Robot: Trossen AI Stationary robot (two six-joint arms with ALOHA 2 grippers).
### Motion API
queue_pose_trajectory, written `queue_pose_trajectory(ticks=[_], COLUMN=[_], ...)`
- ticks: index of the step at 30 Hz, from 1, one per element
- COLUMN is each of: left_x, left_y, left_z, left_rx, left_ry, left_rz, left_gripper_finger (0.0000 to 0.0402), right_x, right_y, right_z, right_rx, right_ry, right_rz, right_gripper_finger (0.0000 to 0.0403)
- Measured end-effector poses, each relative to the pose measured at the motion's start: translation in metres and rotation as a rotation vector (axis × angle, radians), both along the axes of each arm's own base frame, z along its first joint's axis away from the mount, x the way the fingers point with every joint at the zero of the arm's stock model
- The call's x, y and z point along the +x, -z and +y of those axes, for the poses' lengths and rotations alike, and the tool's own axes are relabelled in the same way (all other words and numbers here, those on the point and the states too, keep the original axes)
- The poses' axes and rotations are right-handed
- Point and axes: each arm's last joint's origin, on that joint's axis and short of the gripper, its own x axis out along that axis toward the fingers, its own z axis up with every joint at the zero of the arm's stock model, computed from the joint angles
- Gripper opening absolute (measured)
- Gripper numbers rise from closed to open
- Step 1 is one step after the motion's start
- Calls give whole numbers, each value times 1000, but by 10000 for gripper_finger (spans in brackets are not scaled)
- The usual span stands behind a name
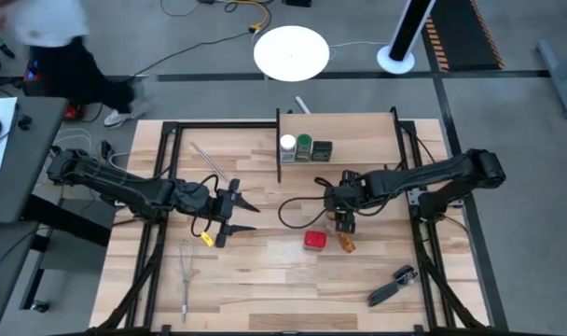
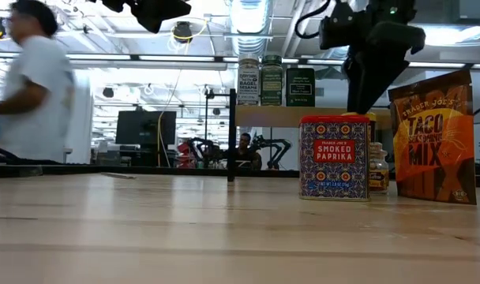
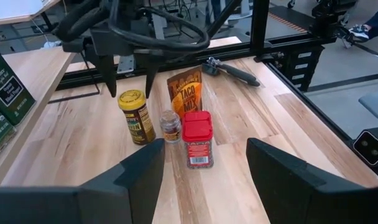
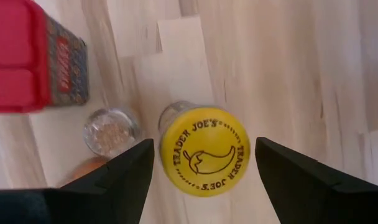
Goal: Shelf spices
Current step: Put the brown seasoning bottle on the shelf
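Observation:
A white-capped jar [image 1: 288,145], a green-capped jar [image 1: 304,147] and a dark square tin [image 1: 322,149] stand on the shelf [image 1: 358,126] at the table's far middle. In front of it, a yellow-capped jar [image 4: 204,151], a small clear jar [image 4: 108,130], a red paprika tin [image 1: 314,241] and an orange taco-mix packet [image 1: 347,245] stand upright on the table. My right gripper [image 1: 345,222] hangs open, pointing steeply down, just above the yellow cap, one finger on either side, touching nothing. My left gripper [image 1: 243,215] waits open left of the group, raised, facing it.
A black-handled tool [image 1: 393,285] lies near the table's front right. A wire whisk [image 1: 186,280] lies at the front left, and a thin metal rod [image 1: 207,161] lies left of the shelf. A person [image 2: 35,87] walks beyond the table's far left.

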Motion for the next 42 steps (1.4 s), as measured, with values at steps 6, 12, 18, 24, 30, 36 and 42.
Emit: queue_pose_trajectory(ticks=[6, 12, 18, 24, 30, 36, 42], left_x=[0, 0, 0, 0, 0, 0, 0], left_y=[0, 0, 0, 0, 0, 0, 0], left_z=[-1, 0, 0, 0, 0, 0, 0], left_rx=[0, 0, 3, 4, 5, 5, 4], left_ry=[2, 2, 3, 3, 4, 4, 3], left_rz=[2, 1, 1, 1, 1, 1, 1], left_gripper_finger=[219, 219, 219, 219, 219, 219, 219], right_x=[8, 14, 13, 11, 11, 10, 10], right_y=[18, 32, 31, 26, 26, 25, 24], right_z=[1, 2, 2, 1, 0, -3, -7], right_rx=[-15, 0, 1, 7, 12, 38, 66], right_ry=[-23, -30, -29, -13, 12, 42, 67], right_rz=[76, 138, 138, 112, 112, 112, 118], right_gripper_finger=[283, 283, 281, 281, 276, 228, 228])
